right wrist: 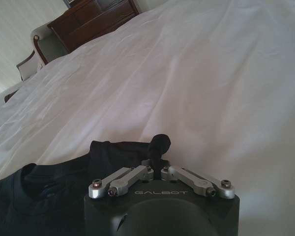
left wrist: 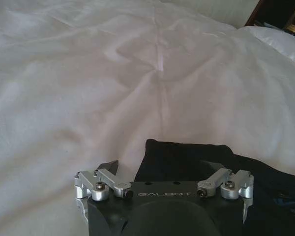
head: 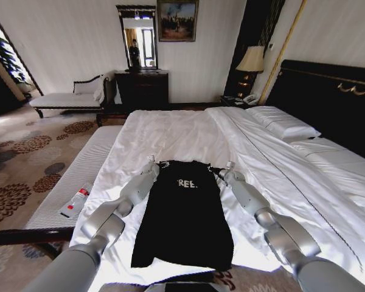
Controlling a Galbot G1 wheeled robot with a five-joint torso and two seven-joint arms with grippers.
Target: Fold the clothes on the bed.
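Black T-shirt (head: 184,213) lies flat on bed (head: 170,131), sleeves folded in. Left gripper (head: 155,163) fingers spread open at one shoulder; right gripper (head: 222,173) fingers closed, pinching fabric. Judgement: secure both shoulders evenly before lifting toward hem, keep cloth taut

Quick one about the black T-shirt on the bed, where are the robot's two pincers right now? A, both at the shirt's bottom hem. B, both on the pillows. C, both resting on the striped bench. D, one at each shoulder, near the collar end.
D: the left pincer and right pincer sit at either shoulder of the T-shirt, flanking the FREE lettering.
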